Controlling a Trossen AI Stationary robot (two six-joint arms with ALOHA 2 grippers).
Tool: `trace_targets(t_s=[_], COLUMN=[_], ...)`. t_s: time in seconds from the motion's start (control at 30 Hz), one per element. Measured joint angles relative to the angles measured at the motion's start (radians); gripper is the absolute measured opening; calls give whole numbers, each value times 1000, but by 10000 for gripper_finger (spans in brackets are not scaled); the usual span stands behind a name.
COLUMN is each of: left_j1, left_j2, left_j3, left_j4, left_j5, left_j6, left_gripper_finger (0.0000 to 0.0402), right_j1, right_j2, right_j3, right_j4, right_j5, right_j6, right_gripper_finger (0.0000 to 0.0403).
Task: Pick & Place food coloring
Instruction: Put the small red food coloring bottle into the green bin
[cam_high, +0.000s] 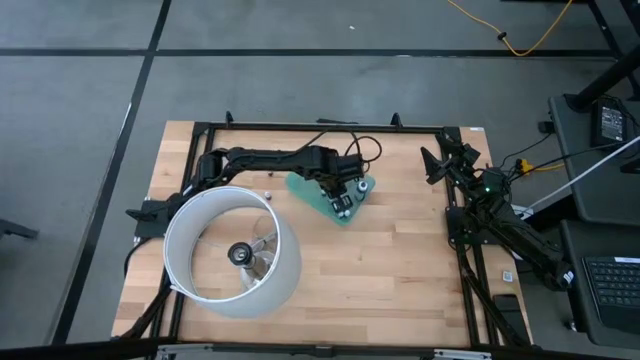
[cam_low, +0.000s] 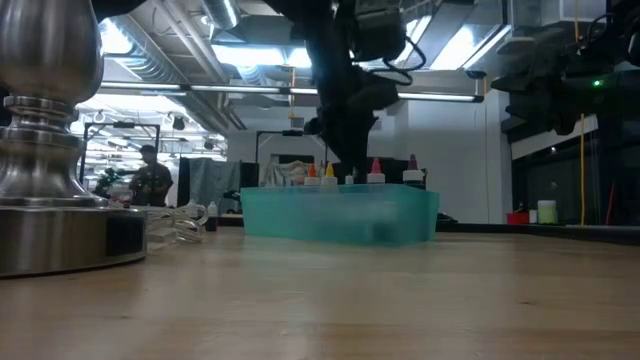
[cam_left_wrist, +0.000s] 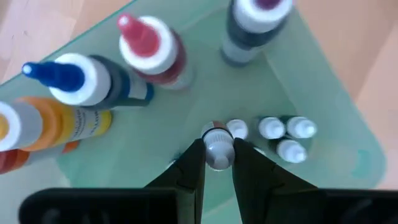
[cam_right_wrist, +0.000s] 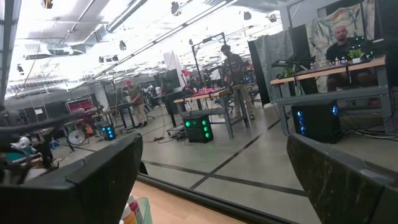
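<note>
A: What is the left gripper (cam_left_wrist: 217, 163) doing?

B: It is hanging over the green bin (cam_high: 305, 189) near the middle of the table (cam_high: 400, 270), and its fingers are clamping a small grey-capped bottle (cam_left_wrist: 217, 148) of food coloring right between their tips.

A: And the other bottles?

B: They are standing in the same bin. Just beyond the fingertips a cluster of white-capped small bottles (cam_left_wrist: 283, 134) is sitting close beside the held one. Farther ahead of the gripper a pink-capped bottle (cam_left_wrist: 149, 50), a blue-capped bottle (cam_left_wrist: 87, 81), an orange bottle (cam_left_wrist: 50, 127) and a dark bottle with a white cap (cam_left_wrist: 252, 25) are standing apart from it.

A: What is the level camera showing?

B: The arm is coming down behind the teal side of the bin, with coloured bottle tips (cam_low: 345, 175) poking up on either side of it.

A: The right gripper (cam_right_wrist: 211, 180)?

B: It is waiting at the right edge of the table, well away from the bottles, fingers spread wide with nothing between them. A white ring lamp (cam_high: 232, 250) is standing on the left arm's side
</note>
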Motion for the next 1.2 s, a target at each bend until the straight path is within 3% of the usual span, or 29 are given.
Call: trace_targets(t_s=[0.67,1.2], left_j1=[27,46], left_j2=[15,34], left_j3=[-187,-212], left_j4=[204,266], left_j5=[-3,43], left_j6=[16,41], left_gripper_finger=[56,62], right_j1=[0,0], right_j2=[0,0], right_j3=[0,0], right_j4=[-1,-6], right_j5=[0,0], right_j6=[0,0], right_gripper_finger=[399,399])
